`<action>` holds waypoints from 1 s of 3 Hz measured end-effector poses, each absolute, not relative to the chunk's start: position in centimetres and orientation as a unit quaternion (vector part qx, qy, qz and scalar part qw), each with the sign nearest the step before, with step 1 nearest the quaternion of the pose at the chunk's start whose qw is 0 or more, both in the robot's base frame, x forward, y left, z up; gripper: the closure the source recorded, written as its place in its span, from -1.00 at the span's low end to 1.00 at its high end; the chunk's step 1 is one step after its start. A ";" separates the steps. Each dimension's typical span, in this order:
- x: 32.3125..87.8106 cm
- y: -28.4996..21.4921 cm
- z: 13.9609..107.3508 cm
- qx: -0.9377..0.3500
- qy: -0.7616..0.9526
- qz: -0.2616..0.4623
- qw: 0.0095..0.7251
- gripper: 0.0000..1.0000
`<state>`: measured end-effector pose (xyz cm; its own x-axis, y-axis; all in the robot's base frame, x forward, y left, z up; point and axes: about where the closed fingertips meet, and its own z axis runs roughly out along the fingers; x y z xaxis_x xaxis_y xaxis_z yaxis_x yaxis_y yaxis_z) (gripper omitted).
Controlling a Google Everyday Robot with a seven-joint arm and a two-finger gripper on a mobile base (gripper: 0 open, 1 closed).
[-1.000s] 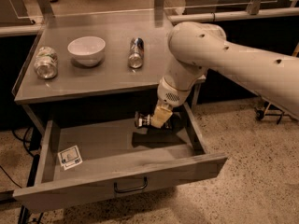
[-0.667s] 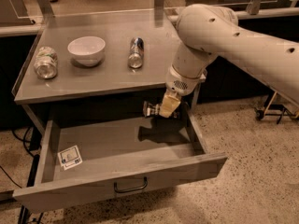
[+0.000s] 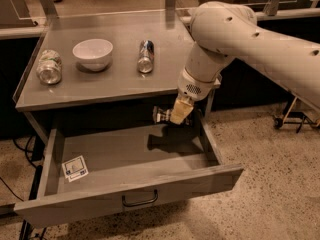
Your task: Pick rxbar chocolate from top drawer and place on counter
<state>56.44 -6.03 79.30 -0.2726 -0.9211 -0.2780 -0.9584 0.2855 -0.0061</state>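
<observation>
Hanging over the back right corner of the open drawer (image 3: 125, 151), just below the front edge of the surface (image 3: 115, 86), the hand (image 3: 168, 116) is closed on the bar (image 3: 159, 115), which is clear of the drawer floor. The bar seems to lie roughly level, its long axis along that front edge and one end pointing toward the left edge. The grip looks to be near the middle, but a quick swing could twist the bar loose. A straight lift risks catching the bar or wrist under the front edge, so the hand should come outward first. Setting down near the can (image 3: 145, 57) could start it rolling.
</observation>
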 end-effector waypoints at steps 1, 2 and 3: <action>57.5 -7.2 82.1 -0.576 0.804 0.069 0.130 1.00; 59.1 -8.7 86.2 -0.557 0.816 0.044 0.145 1.00; 59.1 -8.6 86.2 -0.558 0.816 0.043 0.145 1.00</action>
